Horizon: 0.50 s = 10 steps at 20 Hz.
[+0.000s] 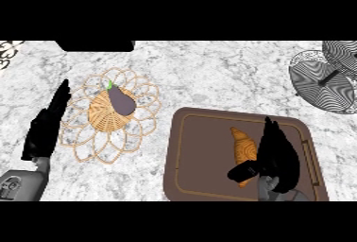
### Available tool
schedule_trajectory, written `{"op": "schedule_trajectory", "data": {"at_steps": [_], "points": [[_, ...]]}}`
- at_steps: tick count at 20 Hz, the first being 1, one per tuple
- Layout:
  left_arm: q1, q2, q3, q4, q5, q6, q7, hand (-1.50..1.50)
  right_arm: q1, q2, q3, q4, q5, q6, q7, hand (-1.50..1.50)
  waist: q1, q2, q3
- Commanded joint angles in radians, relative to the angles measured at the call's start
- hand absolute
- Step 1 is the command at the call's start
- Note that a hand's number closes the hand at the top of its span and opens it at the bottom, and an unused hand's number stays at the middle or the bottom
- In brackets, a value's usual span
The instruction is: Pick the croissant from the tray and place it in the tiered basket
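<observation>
A brown tray [202,156] with rounded corners lies on the marbled table [209,75], near and right of centre. On it, about midway between its left and right sides, lies the croissant [243,147], long axis running near to far, its far tip pointed and bare.

The right robot hand [277,156] comes in from the near edge over the tray's right part. Its dark fingers [273,134] reach far-ward just beside the croissant's right flank, and the thumb [244,174] crosses over the croissant's near end, so the hand is closing round the pastry (whether it truly grips cannot be told, since the hand hides the near part). The croissant appears to rest on the tray.

The left robot hand [46,127] shows at the left, fingers straight and relaxed, pointing far-ward, holding nothing. It sits just beside the left rim of a woven mat [97,142] with looped petal edges. In the mat's middle rests an eggplant [122,102] with a green stem at its far end.

At the far right stands the tiered basket [327,80], of black-and-white wire, well apart from the tray. A dark object [96,46] sits at the far edge, left of centre.
</observation>
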Motion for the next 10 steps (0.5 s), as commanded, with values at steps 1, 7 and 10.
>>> {"op": "schedule_trajectory", "data": {"at_steps": [1,7,10], "points": [[0.014,-0.001,0.008,-0.015,0.007,-0.017,0.011,0.0,-0.049,0.014,0.0,0.019,-0.013,0.068,0.243,-1.5,0.003,0.0,0.001],[0.043,0.027,0.036,-0.031,0.012,-0.048,0.003,0.0,-0.038,0.014,-0.022,0.063,-0.049,0.062,0.208,-1.5,0.006,-0.001,0.001],[-0.017,-0.012,0.023,0.009,-0.012,-0.027,0.015,0.0,-0.104,0.014,-0.037,0.099,-0.092,0.06,0.218,-1.5,0.0,0.002,0.001]]}}
